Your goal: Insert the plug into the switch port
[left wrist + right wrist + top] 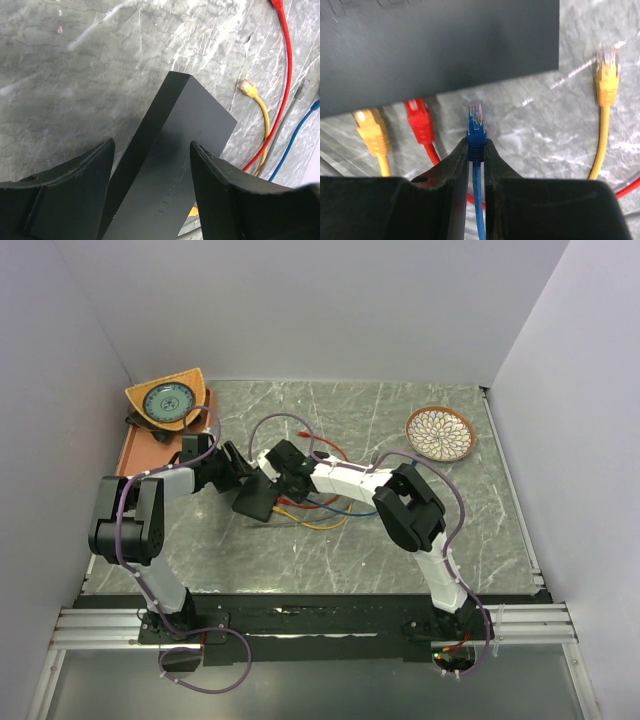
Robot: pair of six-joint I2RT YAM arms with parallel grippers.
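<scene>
The flat matte-black box [255, 500] sits tilted between the two arms. My left gripper [150, 145] is part open around the black box [185, 130], one finger on each long side. My right gripper [476, 147] is shut on the boot of the blue plug [476, 125], whose clear tip points at the box [435, 45] just ahead, with a small gap between them. The row of switch ports is hidden in every view. In the top view the right gripper [283, 468] is just right of the box and the left gripper [240, 472] is at its upper left.
Loose cables lie under and beside the box: a red plug [419, 120], a yellow plug [370, 130], another yellow plug [606, 75]. An orange tray [135, 445] and a patterned bowl [168, 400] are at the back left. A patterned plate [440, 432] is at the back right.
</scene>
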